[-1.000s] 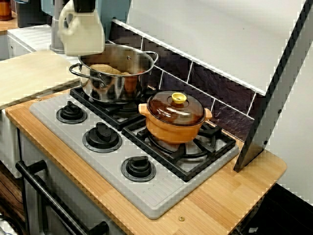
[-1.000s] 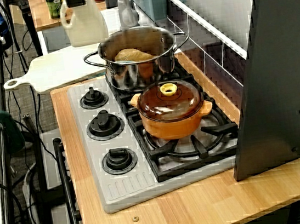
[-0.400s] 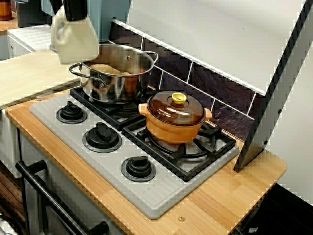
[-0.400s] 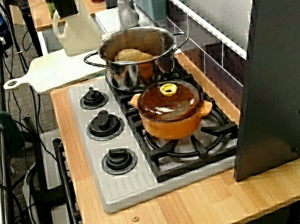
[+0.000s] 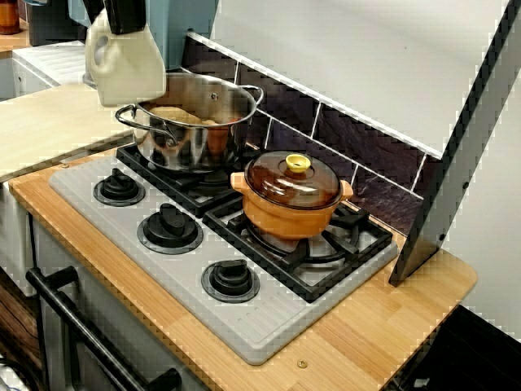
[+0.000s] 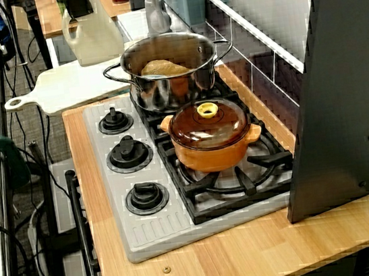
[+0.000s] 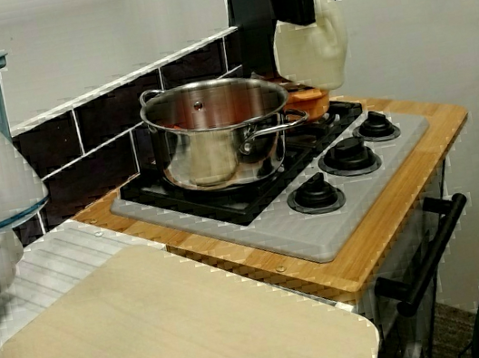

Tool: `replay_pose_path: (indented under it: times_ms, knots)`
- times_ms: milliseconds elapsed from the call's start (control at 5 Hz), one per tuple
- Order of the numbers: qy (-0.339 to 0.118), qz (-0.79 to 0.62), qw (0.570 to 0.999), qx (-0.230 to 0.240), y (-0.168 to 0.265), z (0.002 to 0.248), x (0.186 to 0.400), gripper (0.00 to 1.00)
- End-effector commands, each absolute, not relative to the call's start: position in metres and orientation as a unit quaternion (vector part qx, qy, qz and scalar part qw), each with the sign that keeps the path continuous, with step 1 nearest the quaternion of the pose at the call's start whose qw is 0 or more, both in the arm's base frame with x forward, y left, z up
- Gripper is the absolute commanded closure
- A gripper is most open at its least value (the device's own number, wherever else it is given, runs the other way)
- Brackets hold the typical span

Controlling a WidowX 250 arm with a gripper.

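Up by the far burner of the stove (image 5: pixel 260 326), your gripper (image 5: pixel 124 18) is clamped tight over the top of a cream jug (image 5: pixel 130 69). You can see the jug hanging upright directly beneath the gripper, lifted off every surface, with its handle turned away from the steel pot (image 5: pixel 195 122).

From the front view the jug's lower corner overlaps the pot's near handle and rim. In the view from above it sits beside the pot, over the wooden cutting board (image 6: pixel 69 85), so you cannot tell exactly what lies under it. A brown lump (image 6: pixel 161 67) rests inside the steel pot. The lidded orange pot (image 5: pixel 291 204) stands on the next burner, well apart from the jug.
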State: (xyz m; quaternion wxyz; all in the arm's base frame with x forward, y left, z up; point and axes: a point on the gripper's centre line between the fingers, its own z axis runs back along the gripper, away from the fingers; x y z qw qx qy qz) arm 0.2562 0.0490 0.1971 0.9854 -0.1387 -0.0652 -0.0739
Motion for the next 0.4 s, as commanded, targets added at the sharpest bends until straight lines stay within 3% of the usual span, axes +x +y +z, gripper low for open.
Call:
replay_pose_path:
  times_ms: [0, 200]
  knots:
    - [-0.153, -0.038, 0.983, -0.09, 0.0529, 0.218, 0.2515, 1.0]
    - [-0.177, -0.017, 0.981, -0.084, 0.0569, 0.2243, 0.2509, 1.0]
